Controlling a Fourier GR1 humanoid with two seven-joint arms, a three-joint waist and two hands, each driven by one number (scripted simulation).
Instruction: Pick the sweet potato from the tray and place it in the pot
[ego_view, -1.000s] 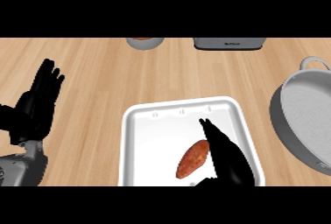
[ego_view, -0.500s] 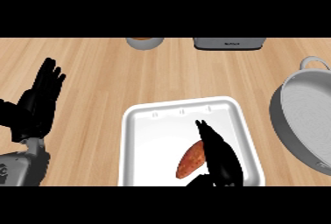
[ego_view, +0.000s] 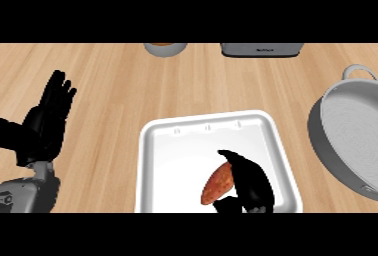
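Reaching in from the lower edge, the robot's black right hand (ego_view: 249, 186) lies over the right flank of the elongated orange-brown sweet potato (ego_view: 219, 183), its fingers running along the tuber and curving at their tips toward its far end, while the thumb seems to sit at the near end. Contact looks made, but the fingers are more draped than wrapped, so I judge the hand to be settling into a grasp, not yet lifting. The sweet potato rests in the near middle part of the white rectangular foam tray (ego_view: 170, 165), tilted so that its far end leans right; approaching along its length suits that slant, giving the fingers the long side to close on.

At the left, the black left hand (ego_view: 46, 120) rests open with fingers up, well apart from the tray, out of the working arm's way.

Farther right stands the large grey round metal pot (ego_view: 347, 135) with a loop handle at its far rim, partly cut off by the view's edge. It is near the tray's right side, so the carry should be short and mostly sideways once the tuber is raised above the rim.

Everything sits on a pale wooden plank counter (ego_view: 162, 85). At its far edge a small pale round bowl (ego_view: 165, 48) and a dark grey boxy appliance (ego_view: 262, 49) show only in part.
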